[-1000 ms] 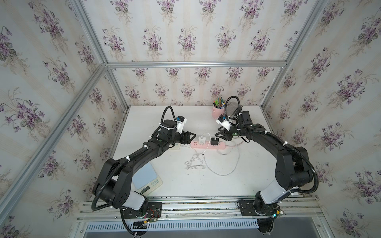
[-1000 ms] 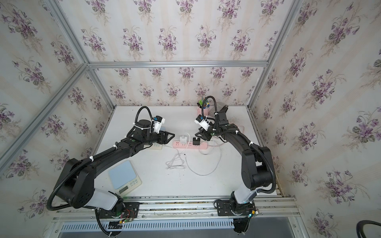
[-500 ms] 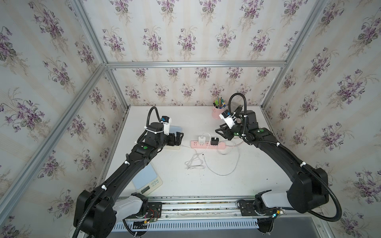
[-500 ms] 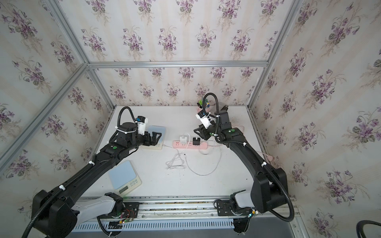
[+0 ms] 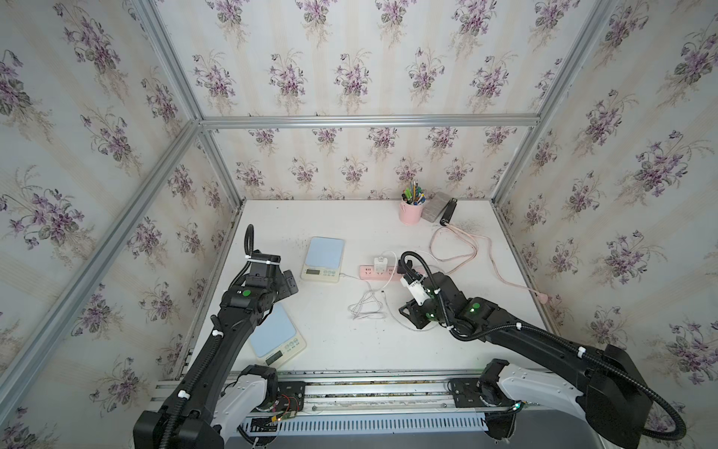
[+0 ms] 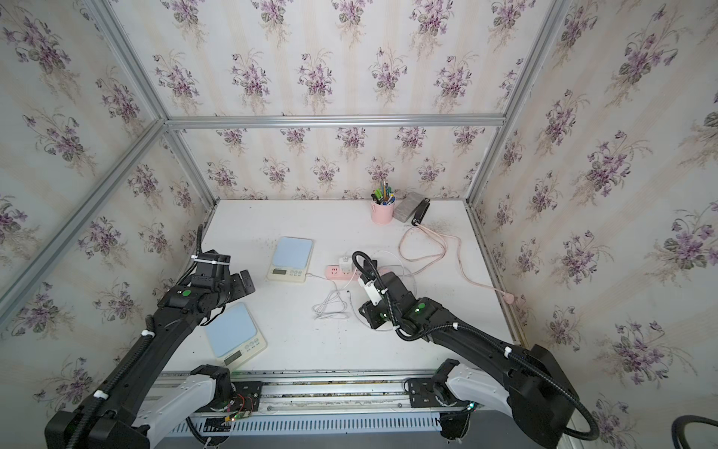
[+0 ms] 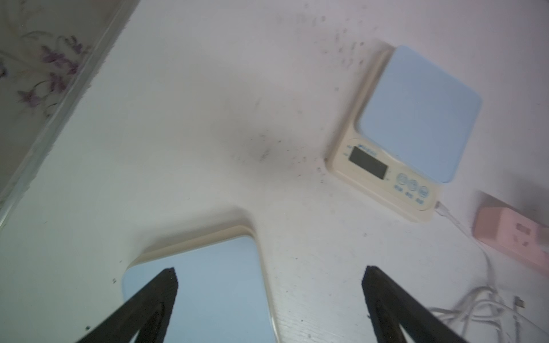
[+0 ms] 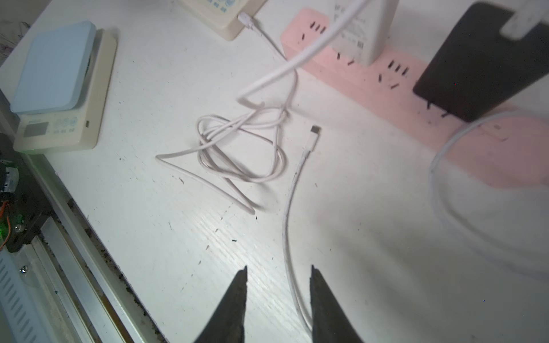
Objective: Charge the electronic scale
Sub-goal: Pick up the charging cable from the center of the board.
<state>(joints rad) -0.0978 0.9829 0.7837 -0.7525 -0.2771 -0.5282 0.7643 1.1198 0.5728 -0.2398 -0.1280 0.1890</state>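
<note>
No legible text; only blurred marks on the electronic scale (image 7: 407,124) panel and white charger (image 8: 365,32)

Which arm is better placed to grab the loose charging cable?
Right: its fingers bracket the loose cable, free plug just ahead. Left fingers hang open over the near scale, away from the cable.

Back strip: bare table (image 5: 279,221) is lying free behind the far scale (image 5: 325,253), up to the pink cup (image 5: 411,214).
Centre: the power strip (image 5: 369,272) and its white charger (image 5: 380,265) are blocking the way just right of that scale.
In front of strip: a coiled cable (image 5: 367,309) and a loose cable end (image 8: 300,166) are sprawling.
Front left: the near scale (image 5: 277,332) is taking the room.
Right side: a pink cord (image 5: 474,248) is looping across.
Front centre: bare table is lying free.
</note>
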